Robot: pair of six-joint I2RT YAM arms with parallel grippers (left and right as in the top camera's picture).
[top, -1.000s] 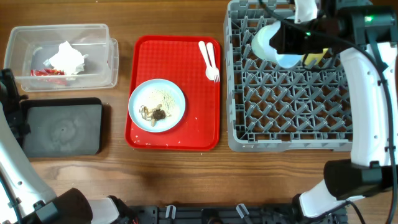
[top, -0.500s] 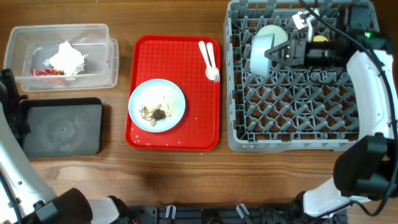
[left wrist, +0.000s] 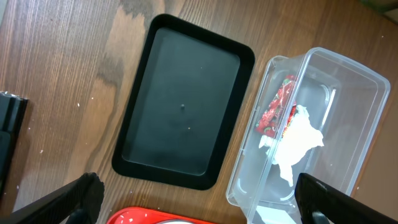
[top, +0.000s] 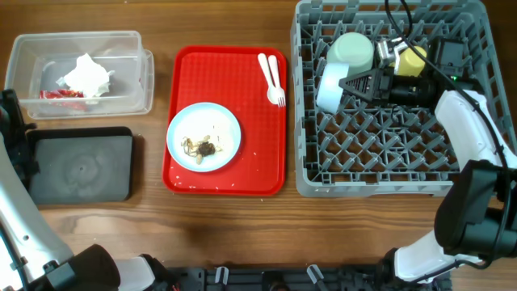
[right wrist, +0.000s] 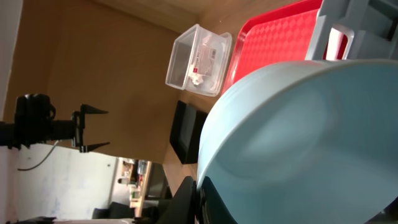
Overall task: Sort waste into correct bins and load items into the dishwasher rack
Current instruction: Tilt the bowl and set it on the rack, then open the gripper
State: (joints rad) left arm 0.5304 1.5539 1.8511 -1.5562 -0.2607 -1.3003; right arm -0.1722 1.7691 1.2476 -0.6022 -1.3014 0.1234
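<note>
My right gripper (top: 346,83) is shut on the rim of the pale blue bowl (top: 328,86) and holds it on edge in the back left part of the grey dishwasher rack (top: 380,174). In the right wrist view the bowl (right wrist: 298,143) fills the lower right of the frame and the gripper (right wrist: 198,186) pinches its rim. A pale green bowl (top: 351,50) and a yellow cup (top: 412,60) sit in the rack. The pale blue plate (top: 218,121) with brown scraps (top: 200,147) lies on the red tray (top: 242,182), beside the white fork and spoon (top: 271,78). My left gripper (left wrist: 202,208) is open above the black tray (left wrist: 183,102).
The clear tub (top: 121,101) at the back left holds the white napkin (top: 87,74) and red wrapper (top: 60,94). The black tray (top: 77,166) lies in front of it. The tub (left wrist: 348,124) also shows in the left wrist view, with napkin (left wrist: 295,140) and wrapper (left wrist: 277,109).
My right gripper has moved left and toward the front with the blue bowl, lowering it on edge into the rack. The green bowl now shows fully. The left arm has not moved.
</note>
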